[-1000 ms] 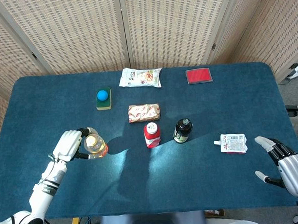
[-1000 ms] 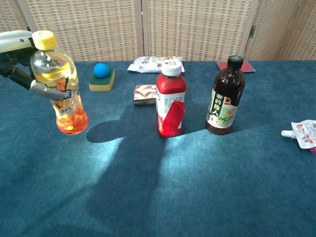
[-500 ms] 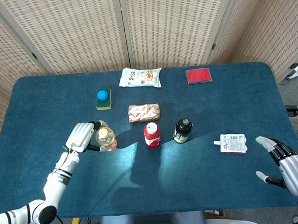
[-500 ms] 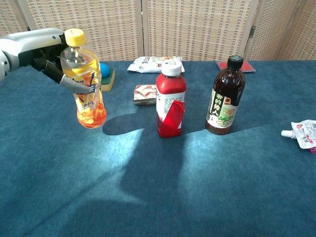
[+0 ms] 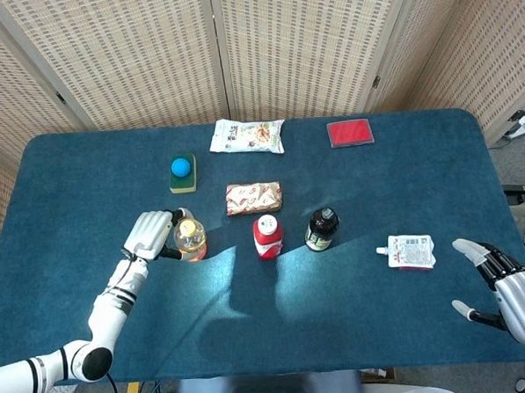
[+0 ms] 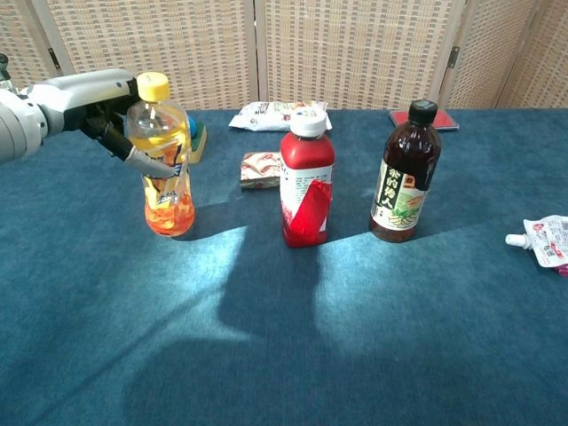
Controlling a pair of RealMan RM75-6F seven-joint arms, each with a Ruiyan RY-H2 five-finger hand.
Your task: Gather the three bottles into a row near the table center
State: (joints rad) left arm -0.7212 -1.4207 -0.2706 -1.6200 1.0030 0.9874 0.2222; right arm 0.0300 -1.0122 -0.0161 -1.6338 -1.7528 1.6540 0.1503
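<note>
My left hand (image 5: 152,235) (image 6: 108,108) grips the orange drink bottle (image 5: 191,241) (image 6: 164,169) with the yellow cap; the bottle stands upright, its base at the blue tabletop, left of the other two. The red bottle (image 5: 267,237) (image 6: 306,179) with a white cap stands in the middle. To its right stands the dark brown bottle (image 5: 321,229) (image 6: 405,176) with a black cap. My right hand (image 5: 505,288) hovers open near the table's front right corner, far from the bottles, and holds nothing.
A wrapped snack (image 5: 254,198) lies just behind the red bottle. A blue ball on a sponge (image 5: 182,172), a white snack bag (image 5: 247,136) and a red card (image 5: 350,133) lie further back. A white pouch (image 5: 411,251) lies at right.
My left hand has carried the orange bottle rightward toward the red bottle and lowered it to the tabletop. The right hand has barely moved.
</note>
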